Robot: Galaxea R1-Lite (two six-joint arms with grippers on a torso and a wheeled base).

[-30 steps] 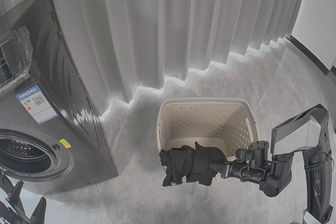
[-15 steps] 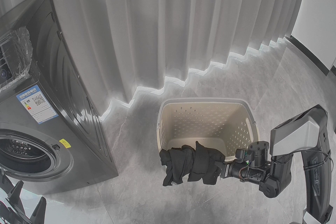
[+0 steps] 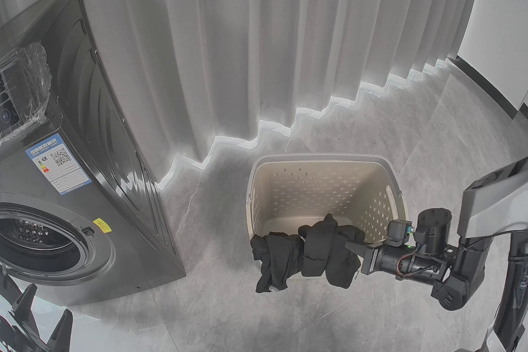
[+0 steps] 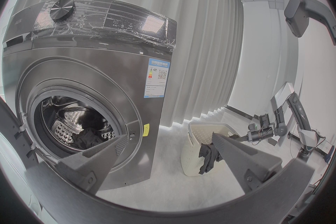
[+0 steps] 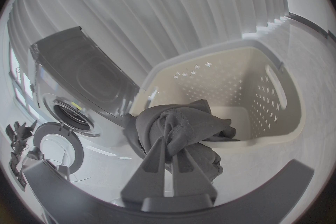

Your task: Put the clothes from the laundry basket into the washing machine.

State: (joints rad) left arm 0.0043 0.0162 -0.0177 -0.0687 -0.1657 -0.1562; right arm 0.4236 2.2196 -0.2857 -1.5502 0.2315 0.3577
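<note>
Now the black garment [image 3: 305, 254] is bunched in the right pincer [image 3: 351, 247], which is pinched narrow on a fold of it. In the right wrist view the two fingers lie almost side by side with cloth squeezed between their tips.

From the pincer the cloth runs off to the robot's left, draped along the near rim of the laundry basket [image 3: 324, 157]. Its far end hangs down outside the basket's near left corner. The pincer itself sits just outside that near rim, towards its right end, level with the edge.

Beyond the pincer the cream basket stands upright, and its far rim is near the hem of the white curtain [image 3: 275, 28].

To the pincer's left a stretch of grey floor [image 3: 220, 281] separates the basket from the washing machine [image 3: 66, 177], which stands well apart. Its round door [image 5: 57, 146] is swung open, and the drum [image 3: 33, 240] faces the robot with a dark cloth [image 4: 87, 137] lying inside.

The left pincer [image 4: 168, 137] hangs low in front of that opening — fingers spread wide, holding nothing.
</note>
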